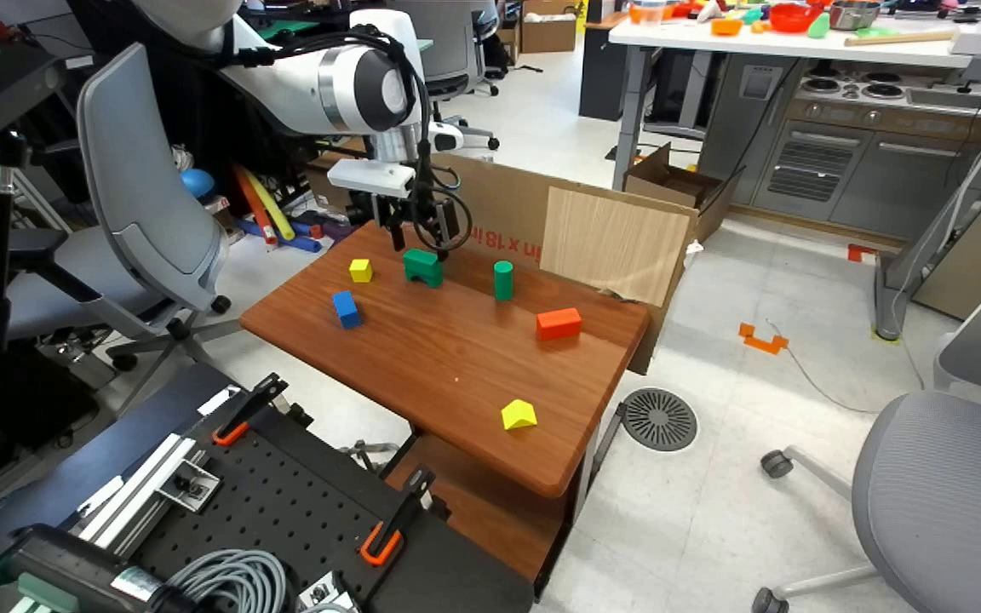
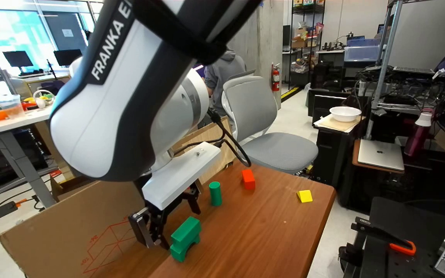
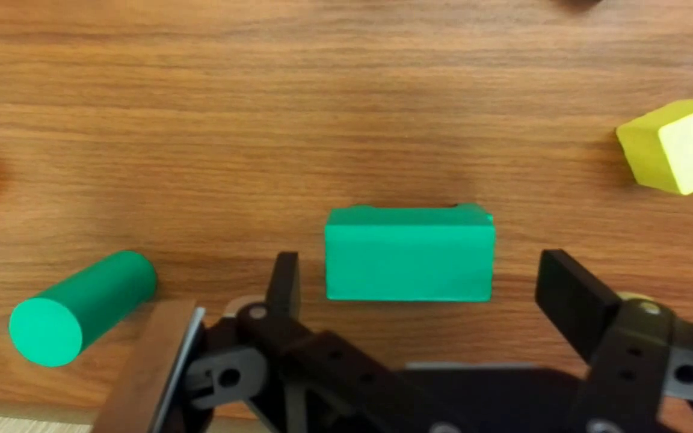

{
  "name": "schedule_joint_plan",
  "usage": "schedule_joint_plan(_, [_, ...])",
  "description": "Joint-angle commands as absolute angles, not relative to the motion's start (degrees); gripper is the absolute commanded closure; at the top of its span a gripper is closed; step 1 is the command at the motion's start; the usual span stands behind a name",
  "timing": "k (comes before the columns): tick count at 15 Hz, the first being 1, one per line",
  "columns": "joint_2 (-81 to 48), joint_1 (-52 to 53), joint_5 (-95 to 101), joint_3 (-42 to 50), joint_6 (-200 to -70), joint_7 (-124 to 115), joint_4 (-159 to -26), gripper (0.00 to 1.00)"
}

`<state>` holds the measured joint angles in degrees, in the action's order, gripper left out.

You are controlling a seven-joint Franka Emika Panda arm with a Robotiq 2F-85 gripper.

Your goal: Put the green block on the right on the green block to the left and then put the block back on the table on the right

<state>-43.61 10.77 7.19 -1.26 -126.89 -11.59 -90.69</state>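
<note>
A green rectangular block (image 2: 186, 230) lies on top of a green arch block (image 2: 178, 252); the stack also shows in an exterior view (image 1: 422, 266). In the wrist view the upper block (image 3: 409, 263) hides most of the arch. A green cylinder (image 1: 503, 281) stands upright apart from the stack, also in the wrist view (image 3: 85, 307). They rest on the reddish-brown wooden table (image 1: 448, 366). My gripper (image 3: 420, 257) is open and empty. Its fingers appear on either side of the green stack in the wrist view, apart from it, above the table's cardboard side.
A yellow block (image 1: 360, 271) and a blue block (image 1: 347, 310) sit beyond the stack, away from the cylinder. A red-orange block (image 1: 559, 323) and a yellow wedge (image 1: 519, 415) lie towards the opposite end. A cardboard wall (image 2: 87, 227) runs along one table edge, close to the gripper.
</note>
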Motion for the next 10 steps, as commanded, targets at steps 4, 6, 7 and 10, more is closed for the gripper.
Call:
schedule_joint_plan(4, [-40.2, 11.0, 6.5, 0.6, -124.2, -16.0, -94.7, 0.0])
schedule_joint_plan(6, [-41.0, 10.8, 6.4, 1.0, -123.3, -17.0, -93.6, 0.0])
schedule_joint_plan(7, [-41.4, 10.9, 6.5, 1.1, -123.0, -17.3, -93.1, 0.0])
schedule_joint_plan(10, [-42.0, 11.2, 7.1, 1.1, -123.6, -17.0, -92.6, 0.0])
